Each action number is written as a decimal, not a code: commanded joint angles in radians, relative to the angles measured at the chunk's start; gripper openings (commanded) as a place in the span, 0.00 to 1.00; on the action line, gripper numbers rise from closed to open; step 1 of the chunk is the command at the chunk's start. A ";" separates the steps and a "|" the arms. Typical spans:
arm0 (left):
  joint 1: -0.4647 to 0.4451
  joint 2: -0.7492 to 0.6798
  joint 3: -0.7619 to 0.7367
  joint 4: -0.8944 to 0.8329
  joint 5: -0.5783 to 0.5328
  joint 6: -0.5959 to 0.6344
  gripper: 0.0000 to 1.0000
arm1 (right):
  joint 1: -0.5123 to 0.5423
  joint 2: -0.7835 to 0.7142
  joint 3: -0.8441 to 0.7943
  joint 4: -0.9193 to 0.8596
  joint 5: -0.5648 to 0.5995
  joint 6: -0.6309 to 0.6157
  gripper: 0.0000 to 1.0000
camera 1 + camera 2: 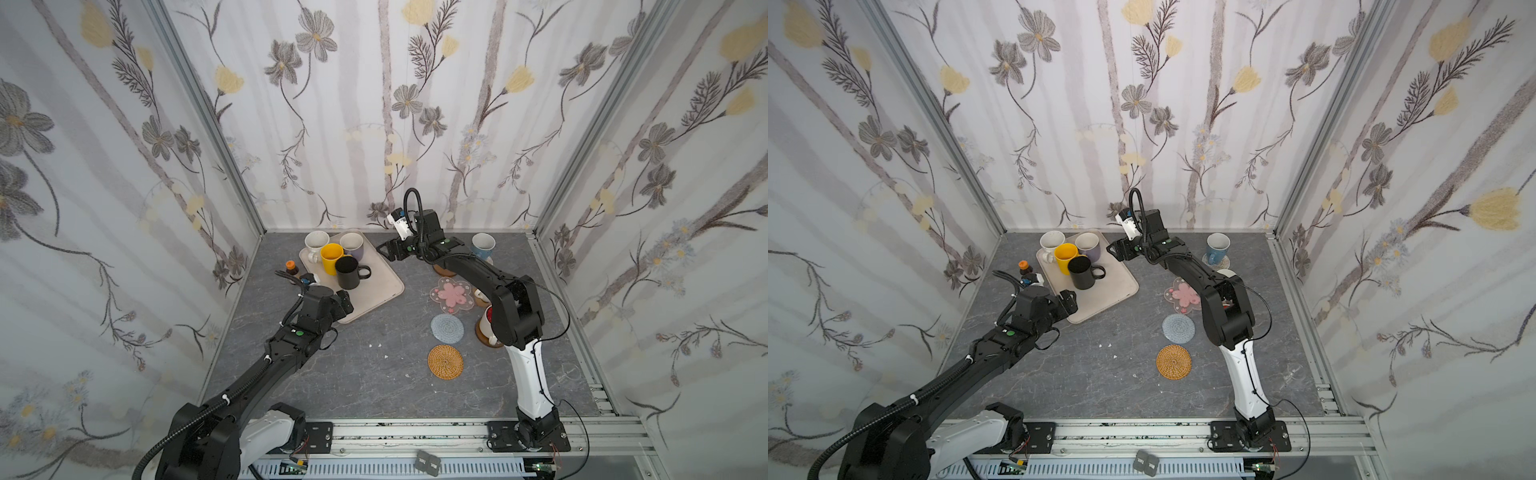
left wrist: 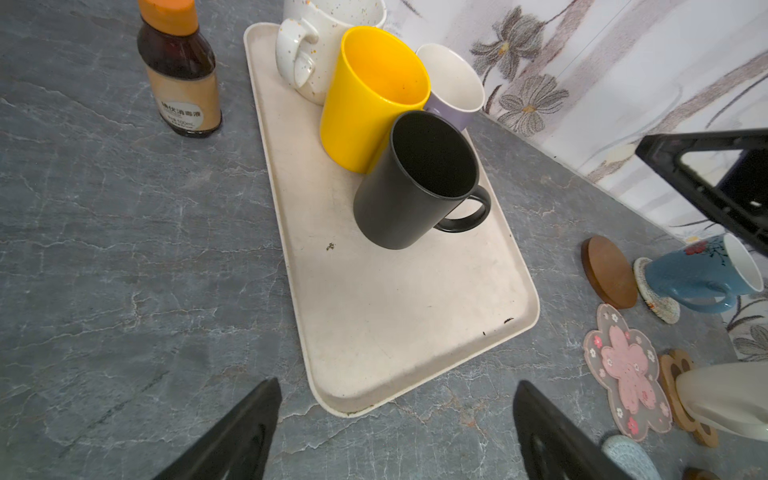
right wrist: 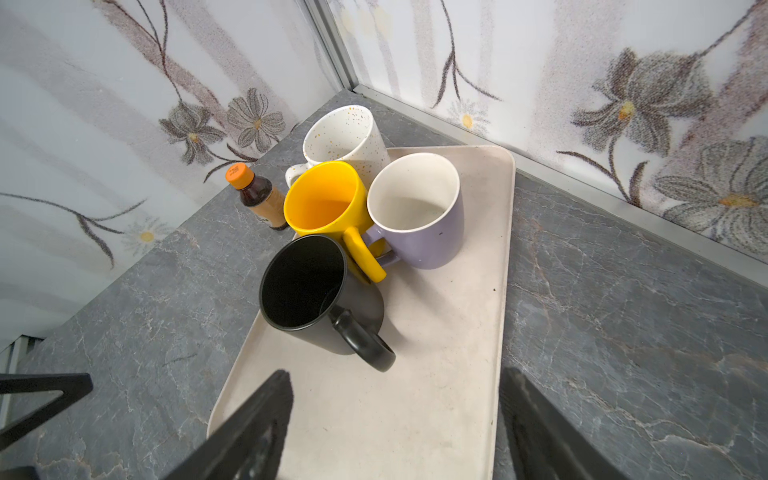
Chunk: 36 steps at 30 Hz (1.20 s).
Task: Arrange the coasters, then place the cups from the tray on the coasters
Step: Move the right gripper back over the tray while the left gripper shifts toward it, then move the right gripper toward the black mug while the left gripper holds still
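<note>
The beige tray [image 1: 376, 293], a rounded rectangle with a low rim and a scuffed floor, lies skewed in the far left corner of the desk [image 1: 374, 374]. Four mugs crowd its far end, close together. A speckled white mug [image 1: 316, 243] stands at the tray's far left corner, with a lavender mug [image 1: 353, 246] with a white inside beside it. A yellow mug [image 1: 331, 258] stands in front of these, and a matt black mug [image 1: 348, 272] stands nearest the tray's middle, its handle to the right.

A light blue mug [image 1: 483, 246] stands near the far right corner of the desk on the cream woven coaster [image 2: 656, 297]. A white mug with a red inside [image 1: 487, 322] stands on an amber disc [image 1: 482, 337] by the right edge, partly hidden by the right arm.

Toward the right edge four uncovered coasters lie in a row from far to near: brown wood disc [image 2: 609, 272], pink blossom [image 1: 451, 295], grey-blue crochet [image 1: 447, 328], tan rattan [image 1: 445, 361].

The left gripper [image 2: 397, 384] hangs over the tray's near end, fingers wide, nothing between them. The right gripper [image 3: 395, 374] hangs over the tray's right rim, likewise spread wide and empty
</note>
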 commanded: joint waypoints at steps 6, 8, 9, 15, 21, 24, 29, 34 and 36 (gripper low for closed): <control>0.007 0.084 -0.054 0.144 -0.060 -0.046 0.66 | -0.065 0.021 0.012 -0.060 0.094 0.153 0.59; 0.022 0.110 -0.055 0.161 -0.062 -0.053 0.60 | -0.065 0.031 0.012 -0.084 0.100 0.161 0.57; 0.035 0.121 -0.060 0.176 -0.054 -0.061 0.58 | -0.063 0.037 0.012 -0.094 0.105 0.159 0.57; 0.076 0.180 -0.078 0.258 0.009 -0.081 0.60 | -0.058 0.095 0.034 -0.163 0.167 0.189 0.55; 0.095 0.213 -0.098 0.301 -0.017 -0.082 0.72 | -0.046 0.135 0.039 -0.191 0.197 0.202 0.45; 0.112 0.262 -0.098 0.338 0.002 -0.092 0.63 | -0.035 0.146 0.041 -0.194 0.190 0.207 0.40; 0.134 0.331 -0.079 0.376 0.034 -0.094 0.57 | -0.017 0.163 0.040 -0.237 0.195 0.211 0.36; 0.154 0.381 -0.061 0.410 0.061 -0.092 0.53 | -0.006 0.168 0.012 -0.242 0.184 0.219 0.33; 0.156 0.401 -0.048 0.416 0.069 -0.089 0.51 | -0.003 0.164 0.007 -0.242 0.184 0.222 0.32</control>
